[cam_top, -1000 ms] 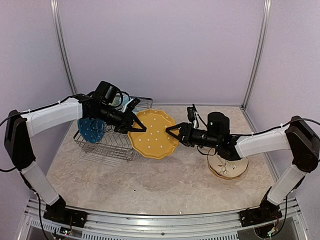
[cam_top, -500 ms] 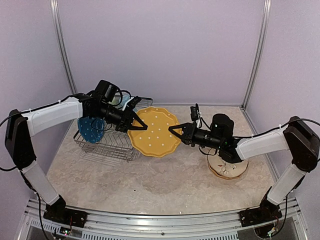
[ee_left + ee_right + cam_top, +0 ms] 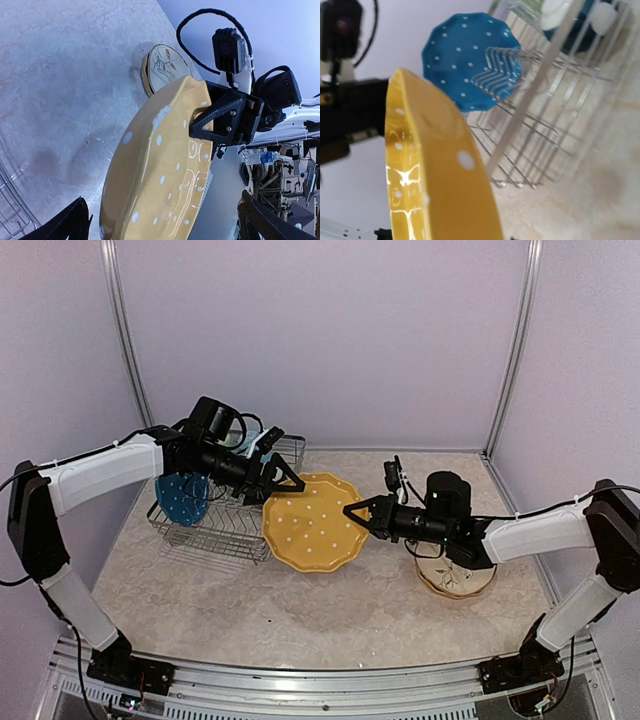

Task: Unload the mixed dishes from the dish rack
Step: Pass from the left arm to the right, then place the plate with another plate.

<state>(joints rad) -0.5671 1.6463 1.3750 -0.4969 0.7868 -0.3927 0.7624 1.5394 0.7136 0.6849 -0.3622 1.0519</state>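
Note:
The orange-yellow dotted plate (image 3: 308, 535) hangs tilted just right of the dish rack (image 3: 215, 535). My right gripper (image 3: 356, 512) is shut on its right rim. My left gripper (image 3: 284, 468) stands wide open at the plate's upper left edge. In the left wrist view its fingers straddle the plate (image 3: 155, 165) without touching, and the right gripper (image 3: 220, 120) pinches the far rim. The blue white-dotted plate (image 3: 182, 498) stands upright in the rack, seen also as the blue plate (image 3: 465, 60) behind the yellow plate (image 3: 435, 175). A dark-teal bowl (image 3: 580, 25) sits deeper in the rack (image 3: 545, 110).
The cream floral plate (image 3: 455, 575) lies flat on the table under my right forearm; it shows as the floral plate (image 3: 162, 62) in the left wrist view. Mugs sit at the rack's back behind my left wrist. Walls close in the back and sides.
My left gripper has opened and let go of the yellow plate. The right gripper has shut on the plate's rim, and the plate has shifted right and lower.

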